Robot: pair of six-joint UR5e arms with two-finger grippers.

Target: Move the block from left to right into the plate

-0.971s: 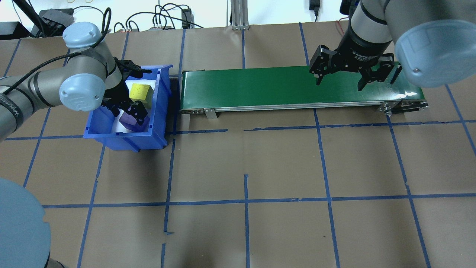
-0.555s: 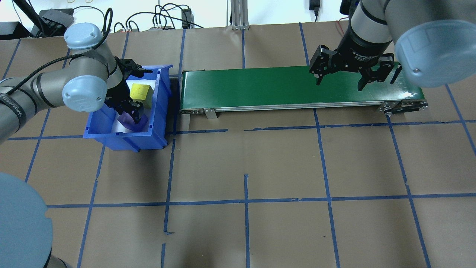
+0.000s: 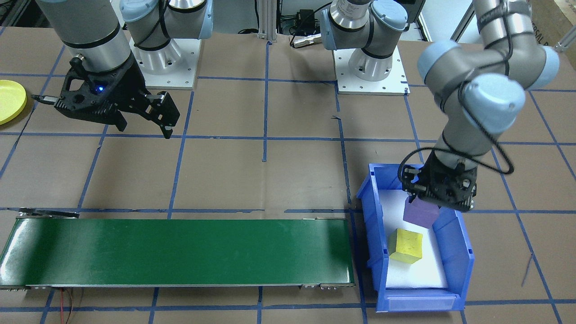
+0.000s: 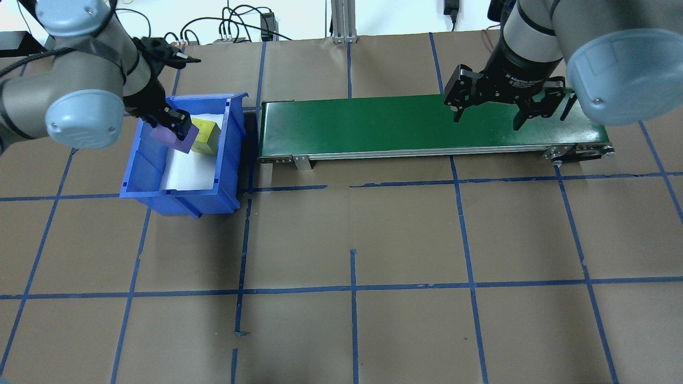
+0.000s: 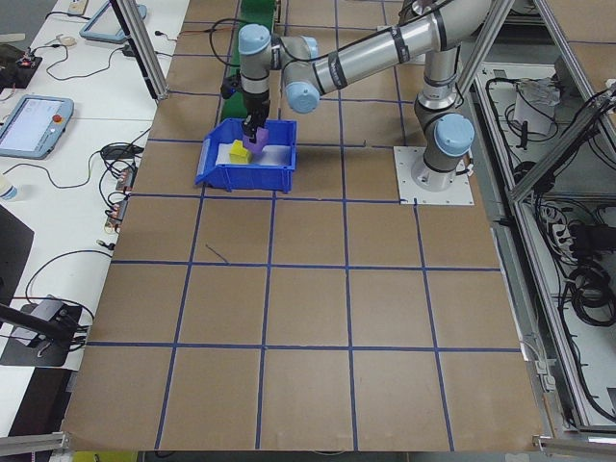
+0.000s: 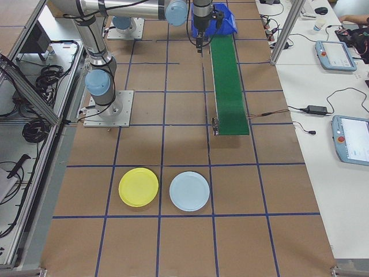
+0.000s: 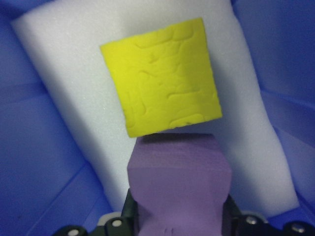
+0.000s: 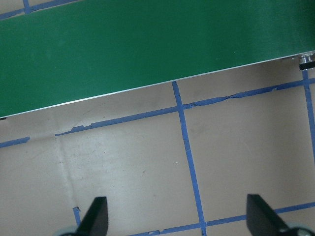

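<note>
We see the left gripper (image 4: 173,125) clamped on the purple block (image 4: 171,138), raised over the blue bin (image 4: 176,194), yellow block (image 4: 205,136) beside. Right gripper (image 4: 488,116) spread wide above the green conveyor (image 4: 373,128). Yellow plate (image 3: 10,101) far right.

table (image 4: 373,240) bears bin (image 4: 176,197), conveyor (image 4: 373,125), plates (image 6: 138,187).

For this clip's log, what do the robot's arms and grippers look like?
Both arms are silver-grey metal tubes with pale blue round joint caps, on white bolted base plates. Each gripper is black with two fingers: the left gripper has a black cable looping along its forearm; the right gripper shows a small blue light, white lettering on its wrist collar, and a plugged-in cable.
</note>
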